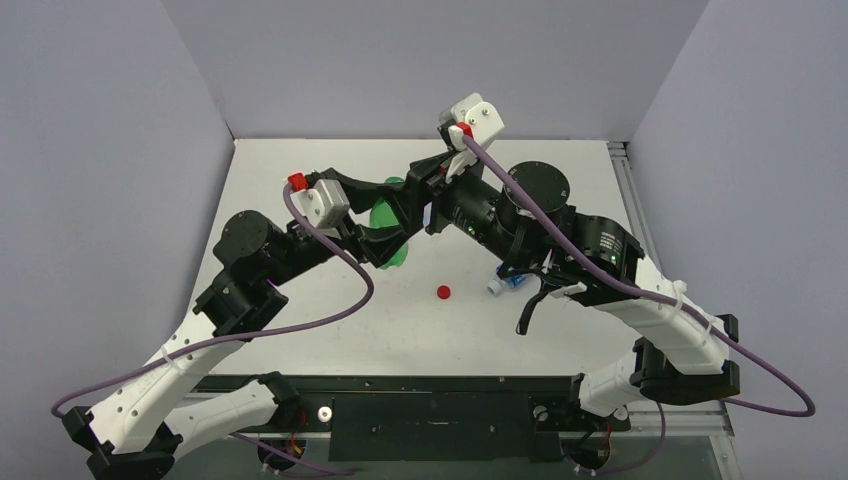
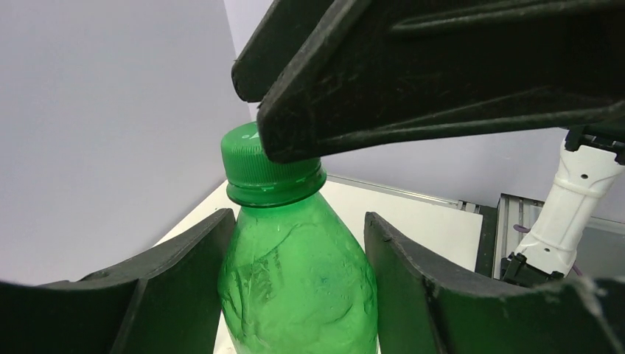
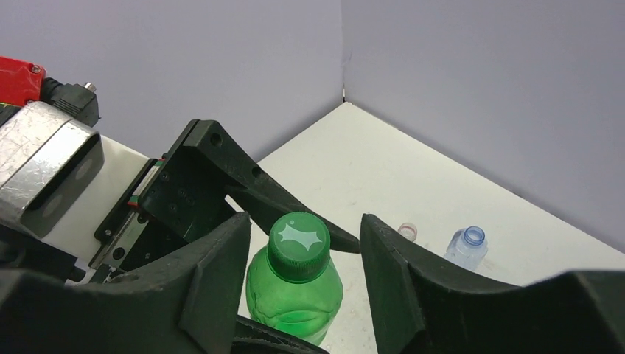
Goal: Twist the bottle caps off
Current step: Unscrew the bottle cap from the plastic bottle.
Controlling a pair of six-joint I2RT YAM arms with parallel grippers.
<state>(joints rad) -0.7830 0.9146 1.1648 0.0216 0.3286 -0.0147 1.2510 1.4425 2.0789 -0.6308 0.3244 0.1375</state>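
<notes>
The all-green bottle (image 2: pixel 295 287) with its green cap (image 2: pixel 259 166) on stands between my left gripper's (image 2: pixel 298 216) fingers, which are shut on its shoulder. In the top view the left gripper (image 1: pixel 385 240) holds the bottle (image 1: pixel 384 214) mid-table. My right gripper (image 3: pixel 304 221) is open around the green cap (image 3: pixel 298 247), its fingers either side and apart from it; in the top view it (image 1: pixel 418 198) sits just right of the bottle. A red cap (image 1: pixel 443 292) lies loose on the table.
An uncapped clear bottle with a blue rim (image 3: pixel 466 247) and a small clear mouth with a red ring (image 3: pixel 407 231) stand on the table beyond. A blue-labelled bottle (image 1: pixel 512 281) lies partly hidden under my right arm. Grey walls enclose the white table (image 1: pixel 560 170).
</notes>
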